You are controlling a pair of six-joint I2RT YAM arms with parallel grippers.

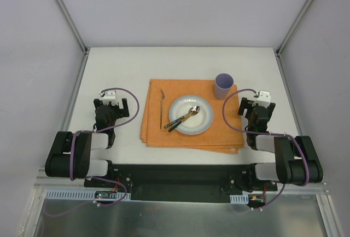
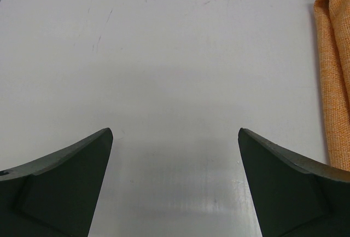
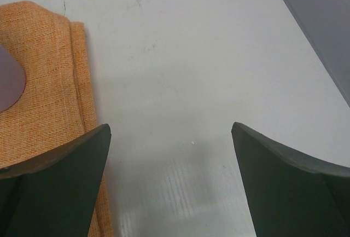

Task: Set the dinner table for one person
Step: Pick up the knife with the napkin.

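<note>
The dinner table (image 1: 180, 62) is a plain white tabletop. An orange cloth placemat (image 1: 191, 136) lies at its middle. A white plate (image 1: 203, 122) sits on the mat, with a spoon (image 1: 188, 115) and a dark-handled utensil (image 1: 174, 125) lying across it. A thin utensil (image 1: 162, 108) lies on the mat's left part. A purple cup (image 1: 223, 85) stands at the mat's far right corner. My left gripper (image 1: 112, 107) is open and empty over bare table left of the mat (image 2: 175, 138). My right gripper (image 1: 256, 108) is open and empty right of the mat (image 3: 170, 130).
The mat's edge shows at the right of the left wrist view (image 2: 333, 73) and at the left of the right wrist view (image 3: 44, 73), with the cup's base (image 3: 8, 81) at its edge. Grey walls enclose the table on three sides.
</note>
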